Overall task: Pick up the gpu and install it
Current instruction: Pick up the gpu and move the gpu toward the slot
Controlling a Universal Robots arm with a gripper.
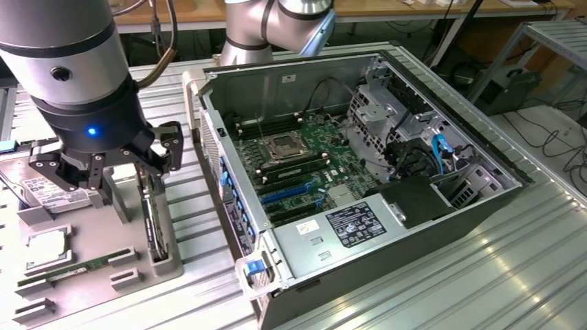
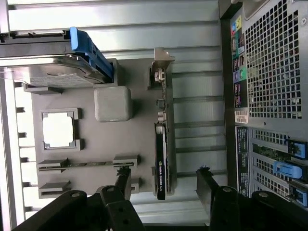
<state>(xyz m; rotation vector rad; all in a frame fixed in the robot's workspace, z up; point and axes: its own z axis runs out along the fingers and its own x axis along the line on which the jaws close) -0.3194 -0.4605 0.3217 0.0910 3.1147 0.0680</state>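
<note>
**Item 1, my claw** [image 1: 108, 170]: wide open, holding nothing. It hangs over the parts tray, straddling the gpu. In the wrist view one finger [image 2: 123, 182] is on each side of the card, and both are clear of it.

**Item 2, gpu** [image 1: 154, 223]: thin green card with a silver end bracket. It stands on its long edge in a slot along the tray edge nearest the computer case, and is not installed. In the wrist view the card [image 2: 160, 144] lies between my fingers.

**Item 3, parts tray** [image 1: 92, 230]: flat grey fixture with moulded holders. It sits on the worktop beside the case, toward the exterior view's left.

**Item 4, hard drive** [image 1: 44, 194]: silver with a white label, at the tray end farthest from the memory stick. The wrist view shows a blue bracket [image 2: 91, 50] on it.

**Item 5, processor chip** [image 1: 46, 247]: square and silver-topped, seated in a frame between the hard drive and the memory stick.

**Item 6, memory stick** [image 1: 78, 269]: long, narrow and green, standing on its long edge in end holders near the tray's end.

**Item 7, grey block** [image 2: 112, 103]: rounded and upright on the tray, between the hard drive and the gpu.

**Item 8, computer case** [image 1: 275, 82]: lies on its side with the panel off. Its perforated rear faces the tray.

**Item 9, motherboard** [image 1: 317, 168]: green, mounted inside the case, with blue expansion slots [image 1: 284, 194].

**Item 10, power supply** [image 1: 341, 230]: grey box with a dark label, at the case's near end.

**Item 11, worktop** [image 1: 477, 275]: slatted aluminium, carrying both the tray and the case.
</note>
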